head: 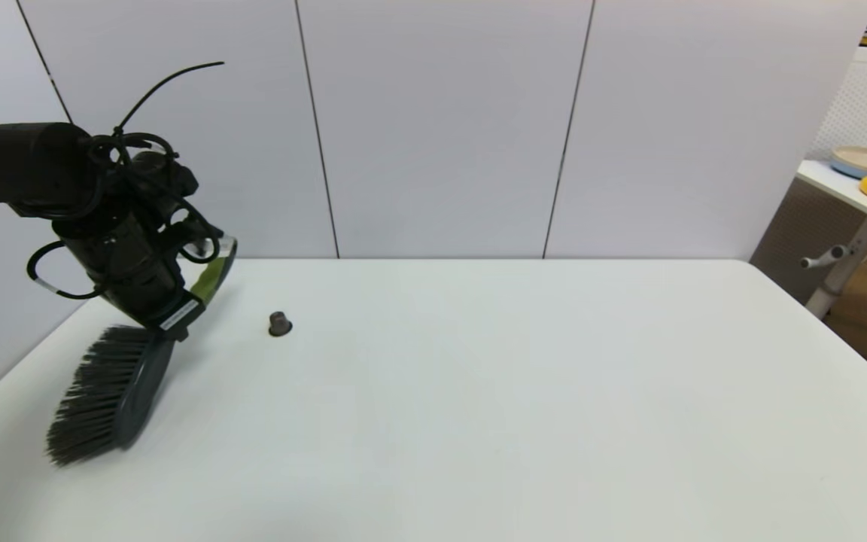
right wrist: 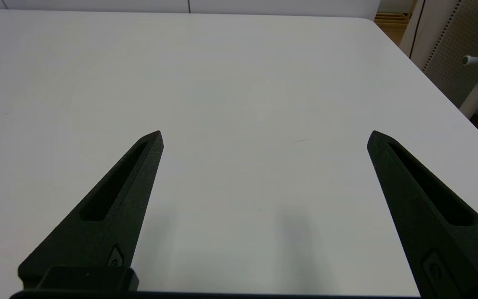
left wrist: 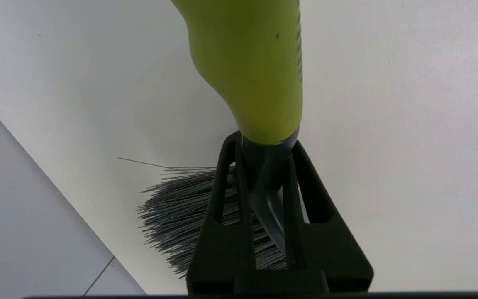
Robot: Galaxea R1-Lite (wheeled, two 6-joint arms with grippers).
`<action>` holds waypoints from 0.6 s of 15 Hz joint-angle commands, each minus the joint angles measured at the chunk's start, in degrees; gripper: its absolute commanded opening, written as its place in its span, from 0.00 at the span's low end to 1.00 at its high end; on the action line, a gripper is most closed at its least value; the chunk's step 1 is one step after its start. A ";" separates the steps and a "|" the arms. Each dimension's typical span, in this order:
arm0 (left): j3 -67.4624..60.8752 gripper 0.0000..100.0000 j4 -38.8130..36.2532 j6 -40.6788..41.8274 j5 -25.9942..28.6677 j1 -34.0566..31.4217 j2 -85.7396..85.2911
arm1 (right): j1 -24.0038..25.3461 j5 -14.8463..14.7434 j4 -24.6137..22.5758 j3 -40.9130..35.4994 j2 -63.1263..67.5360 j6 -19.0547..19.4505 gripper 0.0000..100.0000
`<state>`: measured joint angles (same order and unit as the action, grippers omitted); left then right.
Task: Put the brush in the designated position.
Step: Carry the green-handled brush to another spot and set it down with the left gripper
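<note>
Lime-green handled brush (head: 121, 376) clamped at its neck by left tool (left wrist: 264, 143), head over tabletop (head: 479, 414) far-left corner; swing gently toward small dark peg (head: 280, 324), right tool (right wrist: 264, 137) parked, fingers spread.

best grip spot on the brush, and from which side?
Probably the narrow dark neck between the lime handle and the oval head. The left gripper is shut on the brush right there, fingers on its two flat sides, coming from above. The neck is slim enough to clamp, and the bristles splay off one side, clear of the fingers.
</note>
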<state>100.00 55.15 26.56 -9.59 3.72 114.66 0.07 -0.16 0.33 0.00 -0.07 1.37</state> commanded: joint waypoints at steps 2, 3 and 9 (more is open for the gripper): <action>9.16 0.00 1.28 -0.11 0.63 0.06 9.17 | 0.01 -0.02 0.02 -0.09 0.07 0.04 1.00; 10.04 0.00 1.28 -0.20 1.77 -0.03 10.49 | 0.01 -0.02 0.02 -0.09 0.07 0.04 1.00; 12.59 0.00 1.19 0.07 3.53 -0.03 14.97 | 0.01 -0.02 0.02 -0.09 0.07 0.04 1.00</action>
<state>112.30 56.04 26.48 -6.00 3.69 127.89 0.02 -0.16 0.33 0.00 -0.07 1.38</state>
